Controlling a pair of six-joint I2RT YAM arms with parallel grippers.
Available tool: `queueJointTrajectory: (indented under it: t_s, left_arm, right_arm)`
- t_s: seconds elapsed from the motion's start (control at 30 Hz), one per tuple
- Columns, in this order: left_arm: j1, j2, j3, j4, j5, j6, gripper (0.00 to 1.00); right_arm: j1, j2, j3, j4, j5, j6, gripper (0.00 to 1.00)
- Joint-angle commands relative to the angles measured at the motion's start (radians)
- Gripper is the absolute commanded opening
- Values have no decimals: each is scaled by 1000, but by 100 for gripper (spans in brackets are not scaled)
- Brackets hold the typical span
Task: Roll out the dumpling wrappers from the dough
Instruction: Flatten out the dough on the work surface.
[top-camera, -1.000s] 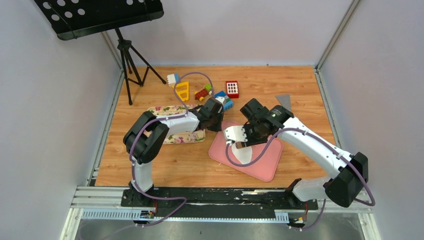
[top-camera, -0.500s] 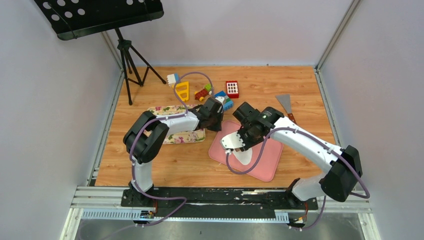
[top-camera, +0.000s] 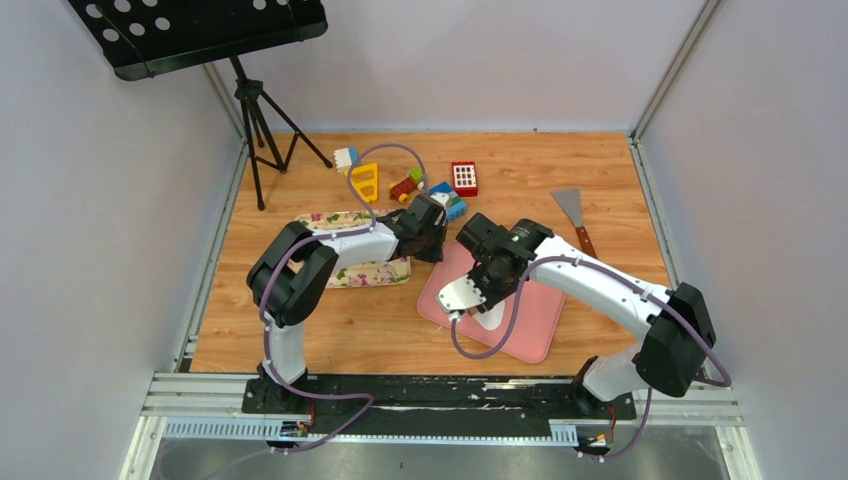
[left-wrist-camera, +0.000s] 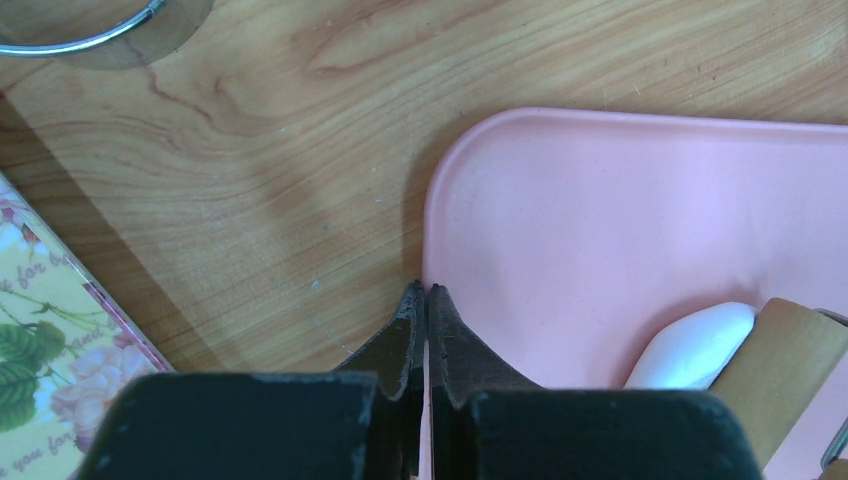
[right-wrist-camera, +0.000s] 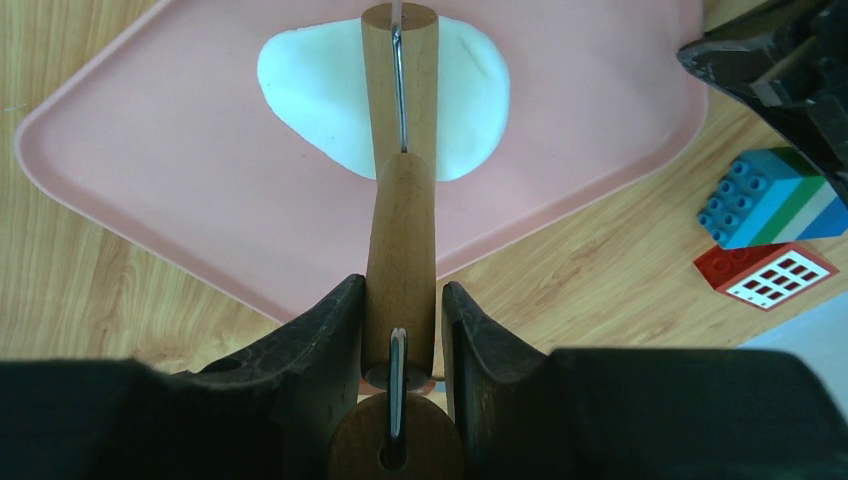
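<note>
The dough (right-wrist-camera: 320, 90) is a flattened white sheet on the pink mat (right-wrist-camera: 150, 170). It also shows in the top view (top-camera: 492, 320) and as a thick white edge in the left wrist view (left-wrist-camera: 695, 345). My right gripper (right-wrist-camera: 400, 288) is shut on the handle of a wooden roller (right-wrist-camera: 400, 230), whose far end lies across the dough. My left gripper (left-wrist-camera: 421, 288) is shut at the mat's far left edge (left-wrist-camera: 600, 200), with a pink sliver between its jaws. The roller's end shows there too (left-wrist-camera: 775, 370). No round wrappers are in view.
A metal ring (left-wrist-camera: 80, 35) lies on the wood beyond the mat. A floral pad (top-camera: 350, 272) lies under the left arm. Toy bricks (top-camera: 440, 190), a scraper (top-camera: 570, 205) and a stand's tripod (top-camera: 255, 120) are at the back.
My right gripper has moved left and nearer with the roller, across the dough, uncovering the scraper's handle behind it. The left arm has not moved.
</note>
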Motion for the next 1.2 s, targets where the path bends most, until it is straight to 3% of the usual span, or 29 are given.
queueJointTrajectory:
  t_s: [0.0, 0.17, 0.43, 0.93, 1.17]
  left_arm:
    - [4, 46, 11, -48, 0, 13, 0]
    - [4, 53, 12, -51, 7, 10, 0]
    - [3, 57, 15, -52, 7, 13, 0]
    - [4, 68, 21, -55, 13, 15, 0]
    - [4, 66, 21, -57, 14, 16, 0]
  right_arm:
    - [7, 17, -27, -4, -30, -42, 0]
    - [6, 37, -57, 6, -5, -32, 0]
    - [9, -43, 74, -2, -54, -43, 0]
    - [41, 41, -28, 24, -5, -26, 0]
    - [45, -2, 41, 22, 16, -24, 0]
